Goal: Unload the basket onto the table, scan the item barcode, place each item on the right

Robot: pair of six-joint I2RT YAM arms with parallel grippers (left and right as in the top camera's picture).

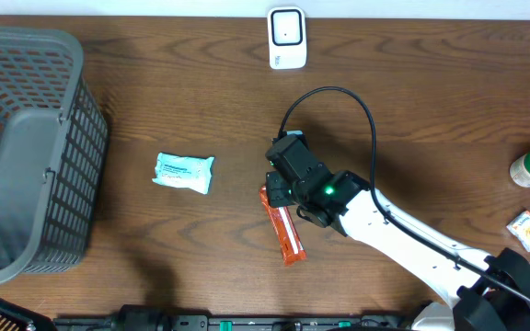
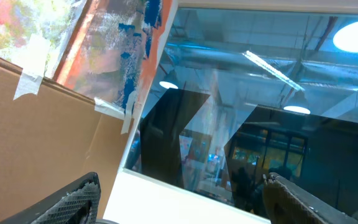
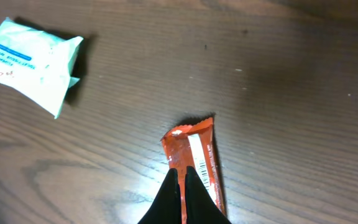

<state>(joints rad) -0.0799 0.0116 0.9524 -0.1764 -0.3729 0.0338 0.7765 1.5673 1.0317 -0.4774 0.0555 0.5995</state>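
Right wrist view: right claw (image 3: 183, 186) closed tight, tips above the orange snack bar (image 3: 194, 155), which lies flat on the surface (image 3: 278, 74), well apart from the scanner (image 1: 286, 38). Left claw (image 2: 185, 202) wide, empty. Risk: the thin wrapper may slip free on lifting, or its barcode may face away.

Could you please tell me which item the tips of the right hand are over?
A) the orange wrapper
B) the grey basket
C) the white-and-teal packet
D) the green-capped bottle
A: in the right wrist view the closed tips of the right hand sit over the near end of the orange wrapper, beside its barcode stripes.
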